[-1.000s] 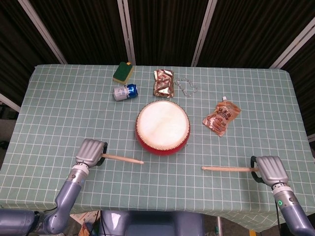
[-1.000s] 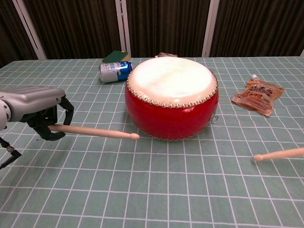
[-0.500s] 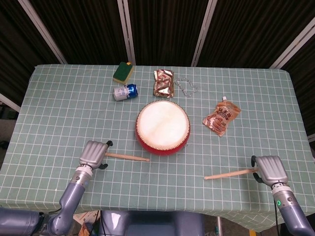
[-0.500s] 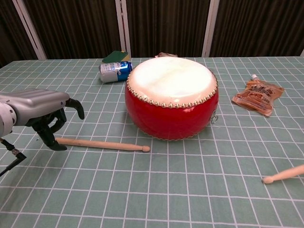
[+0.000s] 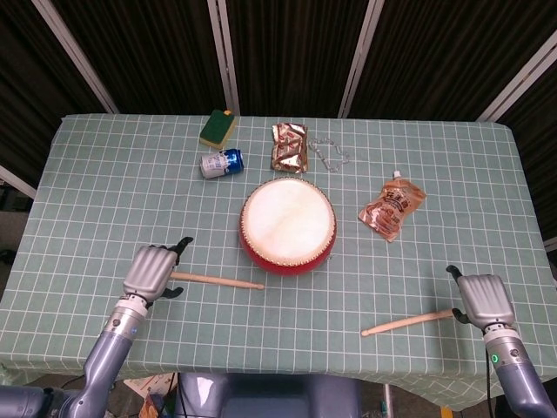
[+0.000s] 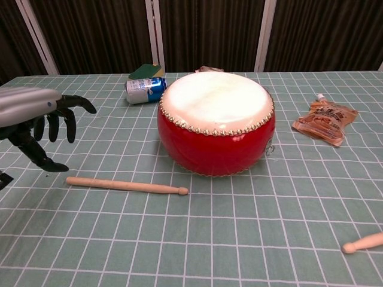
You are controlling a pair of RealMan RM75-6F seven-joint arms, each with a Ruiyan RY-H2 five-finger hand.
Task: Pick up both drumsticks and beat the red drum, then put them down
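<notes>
The red drum (image 5: 288, 226) with its white skin stands upright at the table's middle, large in the chest view (image 6: 215, 122). One wooden drumstick (image 5: 218, 280) lies flat on the cloth to the drum's front left (image 6: 125, 185). My left hand (image 5: 150, 272) hovers just left of its butt end, fingers spread and apart from it (image 6: 36, 122). The other drumstick (image 5: 407, 322) lies slanted at the front right, with only its tip in the chest view (image 6: 363, 242). My right hand (image 5: 481, 299) sits at its butt end, thumb lifted away from the stick.
Behind the drum lie a green-and-yellow sponge (image 5: 218, 128), a blue can (image 5: 221, 163) on its side, a brown foil packet (image 5: 290, 146) and a small clear item (image 5: 332, 154). An orange pouch (image 5: 392, 207) lies to the right. The table's front edge runs close behind both hands.
Both hands have let go of their drumsticks, which now lie on the cloth. The left hand opened and drew back to the left; the right stick dropped and slanted toward the front.
</notes>
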